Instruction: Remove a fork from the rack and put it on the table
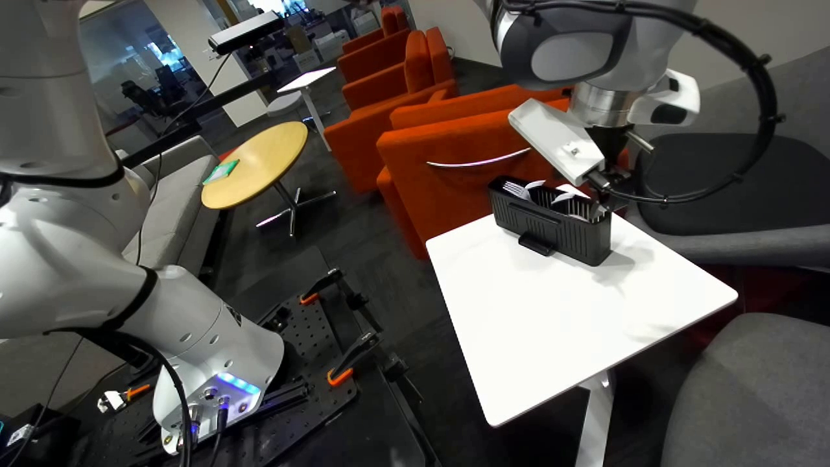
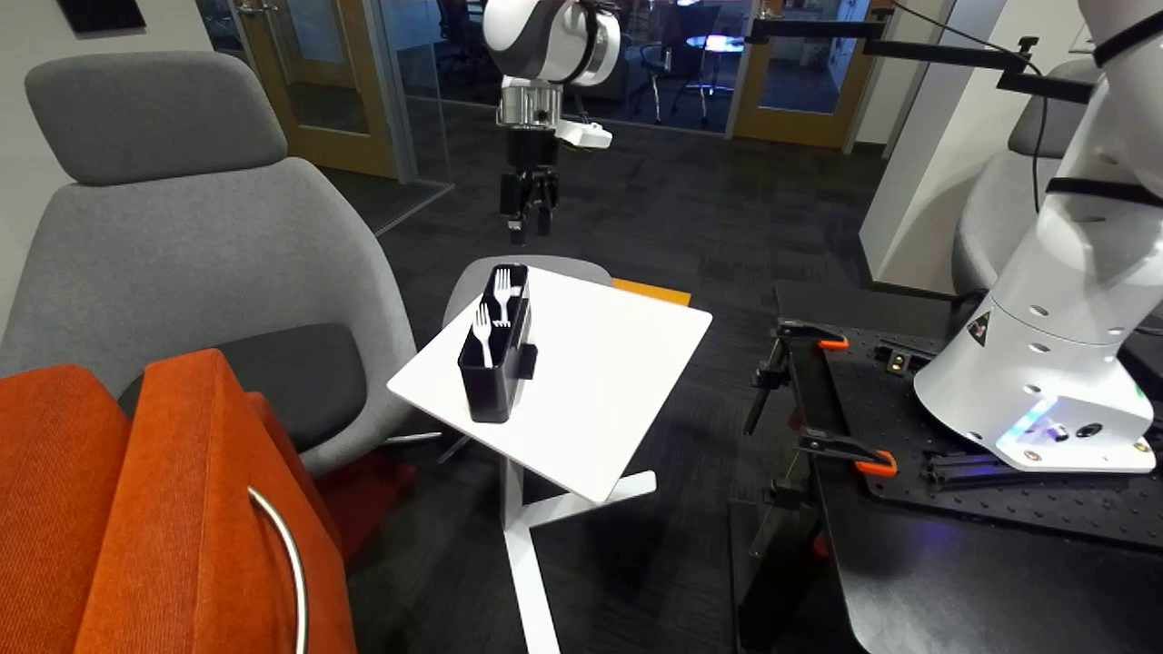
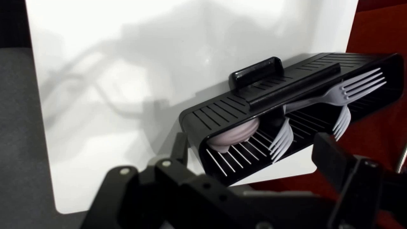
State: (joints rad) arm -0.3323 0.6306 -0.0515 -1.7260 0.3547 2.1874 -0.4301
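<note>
The black rack (image 1: 551, 228) stands upright on the white table (image 1: 551, 318); both also show in an exterior view, the rack (image 2: 489, 392) and the table (image 2: 604, 363). Pale grey-white plastic forks stick out of its top, tines up. In the wrist view one fork (image 3: 337, 94) leans along the rack (image 3: 219, 111), and another fork (image 3: 283, 140) and a third fork (image 3: 342, 122) stand beside it. My gripper (image 2: 531, 227) is open and empty, above the rack near one end. In the wrist view the fingers of the gripper (image 3: 253, 151) are wide apart; none touches a fork.
Pinkish rounded utensil heads (image 3: 237, 134) sit in the rack's near end. A red-orange armchair (image 1: 467, 162) stands close to the table's rack side. A grey chair (image 2: 218, 236) stands beside the table. The robot's black base table (image 2: 981, 545) is across a gap.
</note>
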